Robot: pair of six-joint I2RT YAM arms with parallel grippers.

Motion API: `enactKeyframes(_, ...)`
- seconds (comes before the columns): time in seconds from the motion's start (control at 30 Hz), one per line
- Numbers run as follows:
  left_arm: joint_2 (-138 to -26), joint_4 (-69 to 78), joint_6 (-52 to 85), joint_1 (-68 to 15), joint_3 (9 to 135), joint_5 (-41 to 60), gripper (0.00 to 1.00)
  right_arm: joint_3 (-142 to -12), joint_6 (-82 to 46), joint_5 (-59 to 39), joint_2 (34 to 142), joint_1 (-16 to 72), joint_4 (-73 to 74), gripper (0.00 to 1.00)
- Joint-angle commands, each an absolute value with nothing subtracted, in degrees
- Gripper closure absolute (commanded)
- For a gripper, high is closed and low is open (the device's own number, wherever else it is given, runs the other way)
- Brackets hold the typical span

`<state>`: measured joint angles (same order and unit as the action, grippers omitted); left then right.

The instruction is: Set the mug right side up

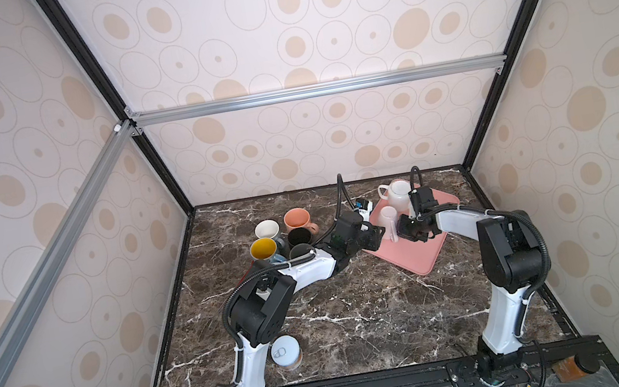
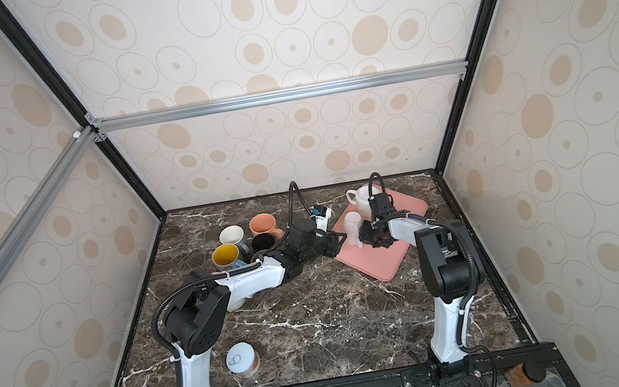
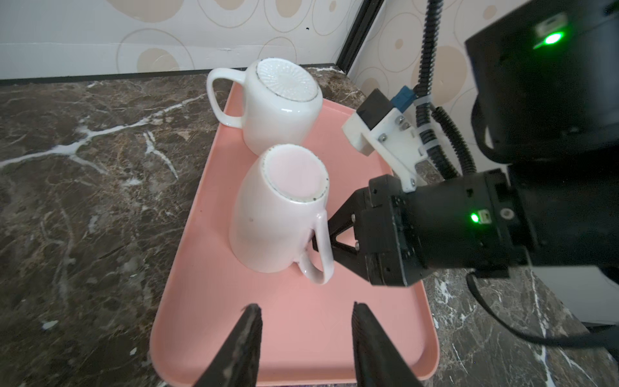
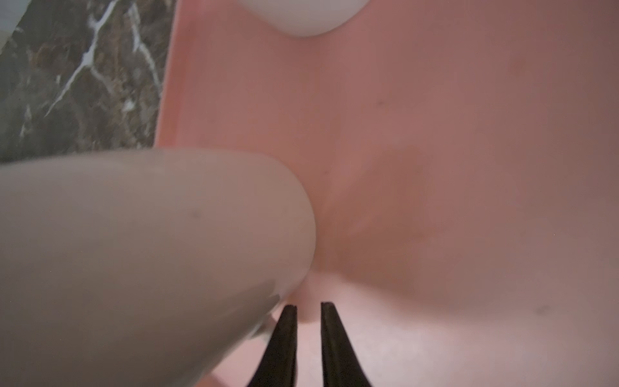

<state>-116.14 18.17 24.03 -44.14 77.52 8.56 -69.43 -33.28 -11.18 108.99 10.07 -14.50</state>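
The right end effector (image 4: 308, 306) is nearly shut beside the handle of the mug (image 3: 278, 217). Its two black fingers (image 4: 286, 335) sit close together, and only the pink tray shows between their tips. The mug stands right in front of this end effector. It is upside down, with its flat bottom facing up. Its rim rests on the pink tray (image 3: 201, 318), which also lies under the end effector.

Just past the mug, on the same tray, stands a white cup (image 3: 281, 110). It is upside down too. I cannot tell if the two touch.

The left end effector (image 3: 304, 308) is open and holds nothing. It hangs over the edge of the tray, on the other side of the mug from the right end effector. It is near the mug but not touching it.

Farther back, beside the left arm and away from the tray, a bunch of cups stands right side up on the dark bench (image 1: 341, 324). Among them are an orange cup (image 1: 297, 218), a black cup (image 1: 300, 237), a cream cup (image 1: 266, 230) and a yellow cup (image 1: 263, 249).

Farthest from both end effectors, a tin can (image 1: 286, 352) stands by the foot of the left arm.
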Motion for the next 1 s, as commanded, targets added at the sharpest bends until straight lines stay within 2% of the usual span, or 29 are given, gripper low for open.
enactKeyframes(0.0, -115.13, 16.48, 21.62, -43.96, 78.22, 4.00, 0.52, -67.09, -35.10, -12.50, 105.98, 11.14, -14.79, 0.82)
enactKeyframes(0.2, -116.76, 10.21, 21.05, -43.95, 81.40, -3.76, 0.48, -63.50, -36.70, -17.07, 104.40, 12.57, -11.27, 0.80)
enactKeyframes(0.3, -118.58, 8.57, 21.94, -44.09, 84.11, -3.88, 0.47, -61.71, -38.04, -19.07, 103.63, 12.57, -9.32, 0.79)
enactKeyframes(0.57, -126.28, 3.44, 21.38, -46.65, 94.07, -1.45, 0.46, -55.88, -36.15, -13.25, 96.11, 11.41, -12.37, 0.79)
enactKeyframes(0.97, -136.40, -9.95, 23.60, -47.42, 110.10, -14.98, 0.43, -50.87, -36.65, -13.80, 91.70, 9.49, -10.72, 0.79)
